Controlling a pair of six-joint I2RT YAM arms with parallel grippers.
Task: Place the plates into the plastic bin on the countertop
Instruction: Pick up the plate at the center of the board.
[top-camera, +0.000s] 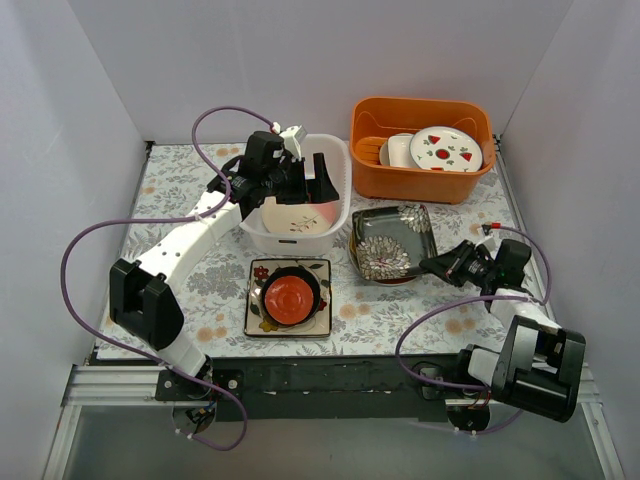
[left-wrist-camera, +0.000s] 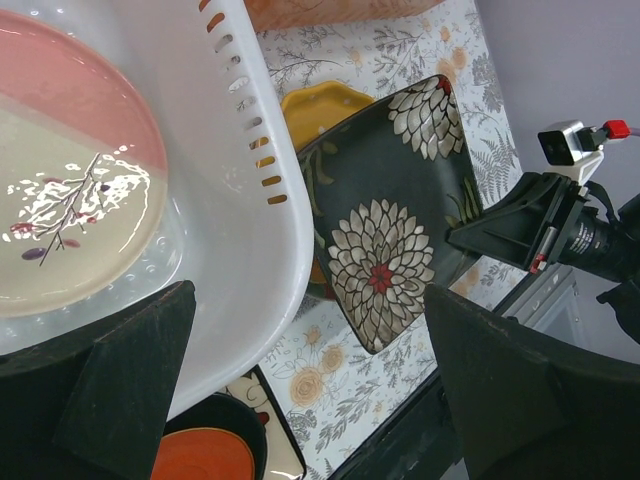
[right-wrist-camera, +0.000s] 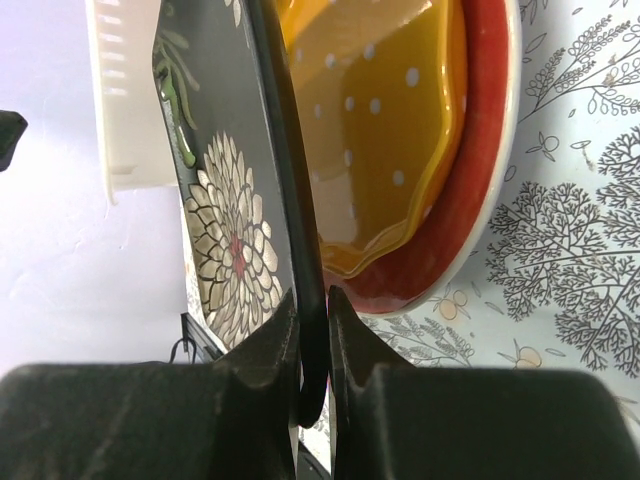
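Right claw (right-wrist-camera: 313, 300) clenched on the rim of the black flowered plate (right-wrist-camera: 225, 200), yellow plate (right-wrist-camera: 380, 130) just beyond; left claw (left-wrist-camera: 310, 350) gapes above the plastic bin (left-wrist-camera: 240, 230)

There are 6 round plates (top-camera: 290, 298) (top-camera: 290, 271) (top-camera: 295, 215) (top-camera: 447, 148) (left-wrist-camera: 300, 110) (right-wrist-camera: 480, 200), 1 black square plate (top-camera: 392, 240), 1 white square plate (top-camera: 258, 321), 1 plastic bin (top-camera: 296, 241), 1 orange tub (top-camera: 420, 187).

left arm (top-camera: 187, 243) and right arm (top-camera: 535, 318): white tubular links, blocky black joints, looping purple cables (top-camera: 232, 109); red-tipped white plug (left-wrist-camera: 580, 140) beside the right gripper (top-camera: 432, 264).
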